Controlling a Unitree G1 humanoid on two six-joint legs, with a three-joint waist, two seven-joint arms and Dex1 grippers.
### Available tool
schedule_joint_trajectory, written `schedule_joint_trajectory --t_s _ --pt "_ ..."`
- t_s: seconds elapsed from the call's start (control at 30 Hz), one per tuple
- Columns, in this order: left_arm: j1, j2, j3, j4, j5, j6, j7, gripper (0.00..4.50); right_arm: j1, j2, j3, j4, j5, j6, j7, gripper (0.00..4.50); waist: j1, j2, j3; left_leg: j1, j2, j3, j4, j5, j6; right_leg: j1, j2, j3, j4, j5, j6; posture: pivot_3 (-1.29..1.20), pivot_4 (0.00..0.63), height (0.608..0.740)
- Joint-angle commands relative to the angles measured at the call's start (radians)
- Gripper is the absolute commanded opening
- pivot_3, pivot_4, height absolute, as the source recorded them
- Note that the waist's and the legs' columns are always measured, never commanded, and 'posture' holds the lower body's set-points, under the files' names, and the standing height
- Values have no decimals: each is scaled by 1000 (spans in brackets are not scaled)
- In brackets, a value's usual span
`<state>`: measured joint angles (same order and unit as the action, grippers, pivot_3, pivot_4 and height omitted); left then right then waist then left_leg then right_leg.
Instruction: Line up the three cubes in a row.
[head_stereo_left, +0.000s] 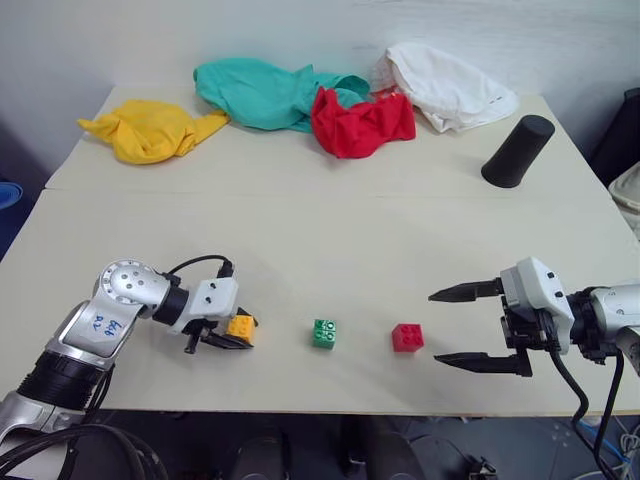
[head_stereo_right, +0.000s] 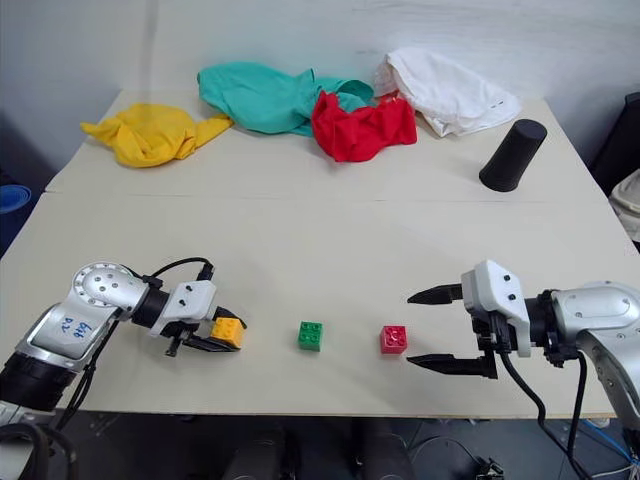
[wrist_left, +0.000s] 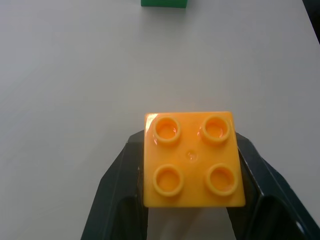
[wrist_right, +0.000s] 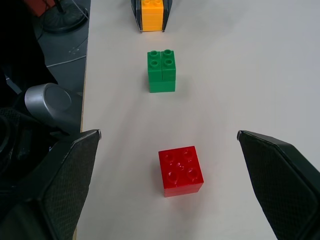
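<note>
Gripping the orange-yellow cube between its two black fingers, the left gripper sits low over the near left part of the table, its jaws clenched on the brick's sides; the left wrist view shows the cube's four studs facing the camera, a finger pressed to each flank. To the right, apart from it, the green cube stands on the table; further right, with a similar gap, the red cube rests on the surface, the three bricks lying roughly in one line along the near edge. Just right of the red cube, the right gripper hangs released, its fingers spread wide and holding nothing. Along the far edge lie a yellow cloth, a teal cloth, a red cloth and a white cloth; a black cylinder leans at the far right.
</note>
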<state>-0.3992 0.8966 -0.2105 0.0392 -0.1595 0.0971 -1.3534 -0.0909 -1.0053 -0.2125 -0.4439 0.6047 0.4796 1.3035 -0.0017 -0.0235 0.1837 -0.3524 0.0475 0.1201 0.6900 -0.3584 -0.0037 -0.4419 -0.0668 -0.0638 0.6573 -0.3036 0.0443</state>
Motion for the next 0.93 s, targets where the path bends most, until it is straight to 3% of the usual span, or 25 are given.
schedule_joint_trajectory --t_s 0.03,0.13,0.33,0.47,0.57,0.73,0.93 --pt "3 0 13 59 33 -56 14 1533 -19 -13 -9 -9 16 -2 -1 4500 0 0 0 0 0 0 0 0 0 0 0 0 0 0 0 0 150 740" --pt "3 -7 18 72 22 -43 19 1533 -28 -12 -2 -8 18 2 -2 4500 0 0 0 0 0 0 0 0 0 0 0 0 1 0 0 0 150 740" --pt "20 11 51 52 6 -16 21 3394 -40 -15 7 7 13 -3 8 4500 0 0 0 0 0 0 1 0 0 0 0 0 1 0 0 0 150 740" --pt "74 103 139 -3 -35 0 -14 4475 -54 -26 4 43 4 -18 33 4500 -6 0 0 0 1 0 1 0 0 0 0 0 1 0 0 0 150 740" --pt "129 205 242 -28 -99 20 -71 4475 -48 -44 -15 85 -8 -39 68 4500 -11 0 0 0 2 0 0 0 -1 -1 1 0 1 0 0 0 150 740" --pt "231 378 484 -86 -259 209 -187 4475 -28 -83 -61 200 -12 -89 153 4500 -4 0 0 -1 1 0 1 0 0 -1 0 0 0 0 -1 0 150 740" --pt "301 393 597 -206 -351 319 -164 4475 -21 -93 -48 275 -39 -130 190 4500 -1 1 1 -1 0 0 0 -1 1 -1 -1 0 0 0 -1 0 150 740"
